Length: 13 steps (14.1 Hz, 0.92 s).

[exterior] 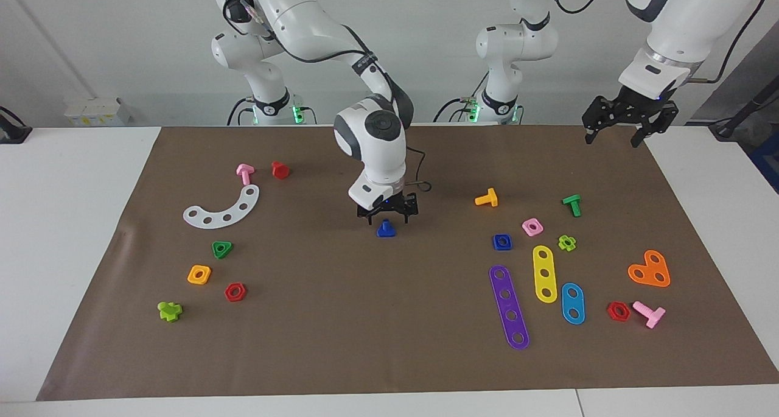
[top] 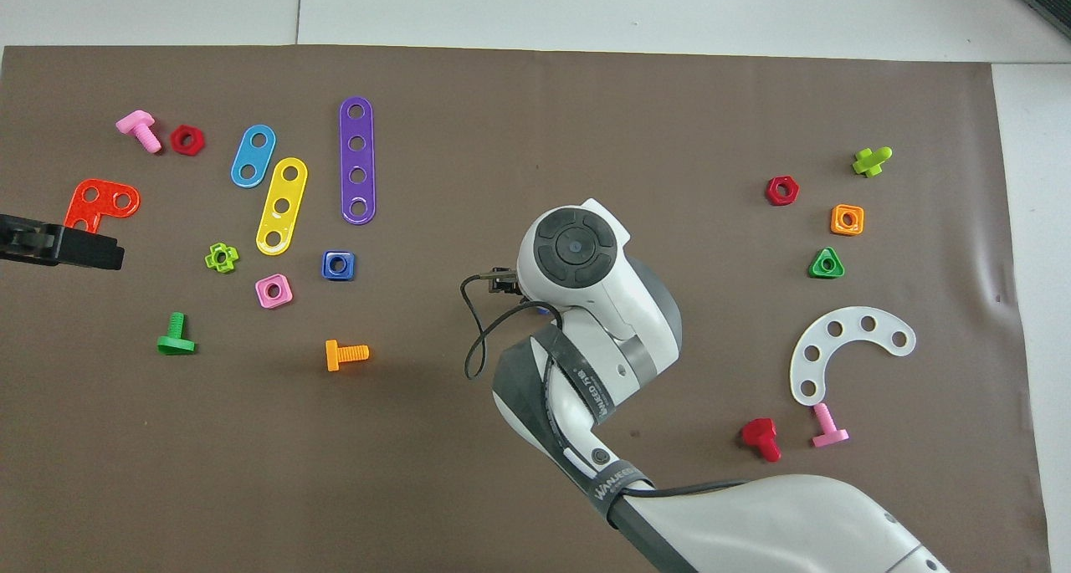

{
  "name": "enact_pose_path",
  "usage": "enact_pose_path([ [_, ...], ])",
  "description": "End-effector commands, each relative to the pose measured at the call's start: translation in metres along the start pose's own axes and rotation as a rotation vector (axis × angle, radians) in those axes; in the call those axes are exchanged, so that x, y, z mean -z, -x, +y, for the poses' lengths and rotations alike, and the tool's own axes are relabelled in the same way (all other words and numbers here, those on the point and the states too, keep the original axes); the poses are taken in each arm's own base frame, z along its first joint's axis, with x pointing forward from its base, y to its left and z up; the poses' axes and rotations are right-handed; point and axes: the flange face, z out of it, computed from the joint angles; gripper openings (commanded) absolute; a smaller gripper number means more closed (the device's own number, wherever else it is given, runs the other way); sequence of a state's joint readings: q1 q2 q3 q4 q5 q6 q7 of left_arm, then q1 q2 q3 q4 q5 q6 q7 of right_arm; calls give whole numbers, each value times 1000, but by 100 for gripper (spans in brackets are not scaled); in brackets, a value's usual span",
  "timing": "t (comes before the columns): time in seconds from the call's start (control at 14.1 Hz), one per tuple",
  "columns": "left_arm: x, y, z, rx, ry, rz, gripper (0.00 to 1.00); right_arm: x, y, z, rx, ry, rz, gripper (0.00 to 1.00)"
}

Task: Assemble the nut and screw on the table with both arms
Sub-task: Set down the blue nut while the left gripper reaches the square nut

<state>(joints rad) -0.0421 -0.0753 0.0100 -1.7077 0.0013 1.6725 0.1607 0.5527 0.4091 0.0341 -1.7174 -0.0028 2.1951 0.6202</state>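
Observation:
The dark-blue screw (exterior: 385, 229) stands on its head, shaft up, at the middle of the brown mat (exterior: 341, 344). My right gripper (exterior: 387, 217) hangs open just above it, one finger on each side of the shaft. In the overhead view the right hand covers the screw except for a blue sliver (top: 545, 307). The dark-blue square nut (exterior: 502, 241) lies flat toward the left arm's end, beside the pink square nut (exterior: 532, 226); it also shows in the overhead view (top: 338, 265). My left gripper (exterior: 613, 138) is open and empty, raised over the mat at the left arm's end.
Around the nut lie an orange bolt (exterior: 487, 198), a green bolt (exterior: 572, 204), and purple (exterior: 509, 307), yellow (exterior: 544, 273) and blue (exterior: 572, 303) strips. Toward the right arm's end lie a white curved strip (exterior: 223, 209), a red bolt (exterior: 280, 170) and a pink bolt (exterior: 244, 173).

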Motion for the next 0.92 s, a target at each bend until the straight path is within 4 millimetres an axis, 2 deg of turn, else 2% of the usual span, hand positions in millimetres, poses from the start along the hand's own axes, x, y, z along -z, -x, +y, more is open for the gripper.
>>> enact_pose_path([
  [0.0, -32, 9, 18, 13, 10, 33, 100, 60, -21, 48, -83, -14, 58, 100],
  [0.21, -88, 4, 49, 27, 11, 54, 100, 101, -46, 103, -119, -14, 91, 100],
  [0.42, -143, -5, 76, 31, 16, 68, 100, 145, -64, 172, -141, -14, 136, 100],
  [0.64, -187, -26, 98, 52, 21, 104, 100, 195, -60, 228, -165, -3, 160, 100],
  [0.85, -223, -35, 101, 51, 22, 127, 100, 237, -45, 262, -168, 5, 142, 100],
])
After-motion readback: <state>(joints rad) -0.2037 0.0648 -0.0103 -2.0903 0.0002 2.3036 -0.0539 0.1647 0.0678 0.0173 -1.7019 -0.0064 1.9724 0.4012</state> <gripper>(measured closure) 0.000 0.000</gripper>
